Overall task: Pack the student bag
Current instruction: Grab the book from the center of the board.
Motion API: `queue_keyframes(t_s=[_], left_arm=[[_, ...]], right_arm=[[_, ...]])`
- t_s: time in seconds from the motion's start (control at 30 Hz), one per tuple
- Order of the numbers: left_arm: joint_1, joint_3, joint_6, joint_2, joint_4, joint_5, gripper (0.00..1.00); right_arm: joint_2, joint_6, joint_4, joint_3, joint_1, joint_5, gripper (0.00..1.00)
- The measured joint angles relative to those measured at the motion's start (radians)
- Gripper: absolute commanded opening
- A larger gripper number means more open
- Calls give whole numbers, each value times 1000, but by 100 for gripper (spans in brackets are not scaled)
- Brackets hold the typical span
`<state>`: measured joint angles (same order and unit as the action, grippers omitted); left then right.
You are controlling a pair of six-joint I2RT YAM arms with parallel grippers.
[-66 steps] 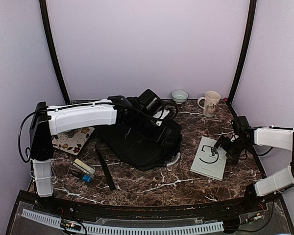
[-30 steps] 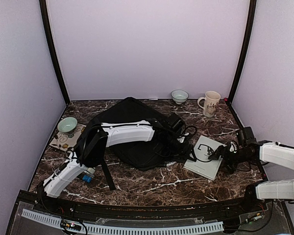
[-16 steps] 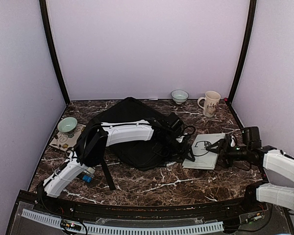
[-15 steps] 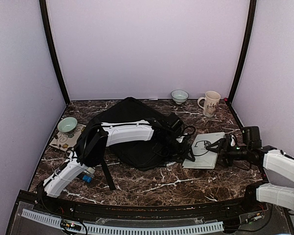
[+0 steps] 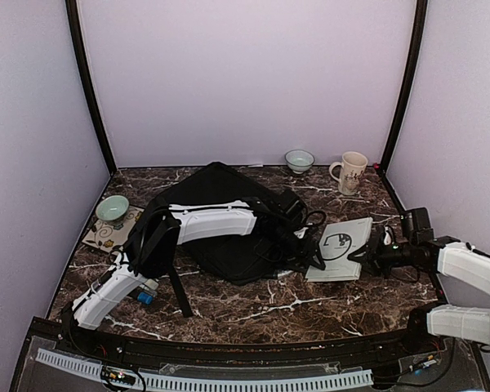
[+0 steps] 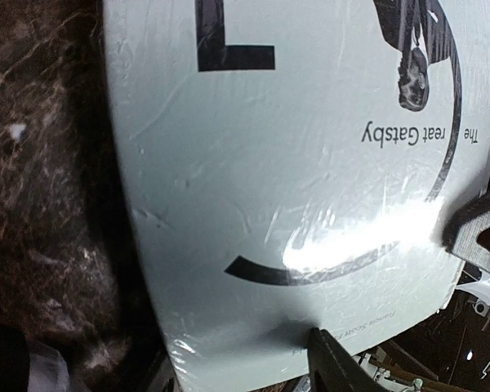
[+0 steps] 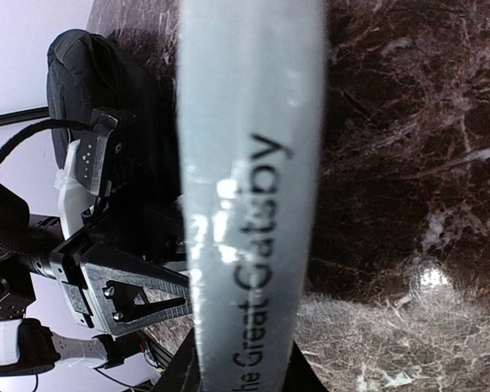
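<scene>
Student bag [image 5: 220, 188] noted lying flat at centre of marble table [image 5: 253, 310], left arm stretched across it. Right gripper [image 5: 366, 255] found clamped on spine edge of pale book [image 5: 343, 241] just right of bag. Left gripper [image 5: 313, 253] at book's opposite edge, jaws part-spread, gripping nothing.

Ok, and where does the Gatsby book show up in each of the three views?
Top external: the book lies right of centre, just right of the black bag.
Left wrist: its pale cover fills most of the frame.
Right wrist: its spine runs vertically through the middle.
Shared landmark: the marble table.
</scene>
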<state>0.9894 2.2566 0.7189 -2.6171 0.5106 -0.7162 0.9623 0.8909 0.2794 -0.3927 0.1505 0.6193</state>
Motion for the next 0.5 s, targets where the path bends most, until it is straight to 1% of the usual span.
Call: queue_keyframes(t_s=[0.1,0.27,0.4,0.5], left_arm=[[0,0,0,0,-1,-3,54],[4,0,-8,1,-21,-4,58],[10,-3,-27,29,-23,7,64],[9,-4,-46,82,-19,27,72]], right_arm=[[3,-18,27,-16,0,-11,11],[3,-51,124,-84,6,-41,4],[1,-94,248,-178,8,-71,0],[-10,-132,307,-260,8,-82,0]])
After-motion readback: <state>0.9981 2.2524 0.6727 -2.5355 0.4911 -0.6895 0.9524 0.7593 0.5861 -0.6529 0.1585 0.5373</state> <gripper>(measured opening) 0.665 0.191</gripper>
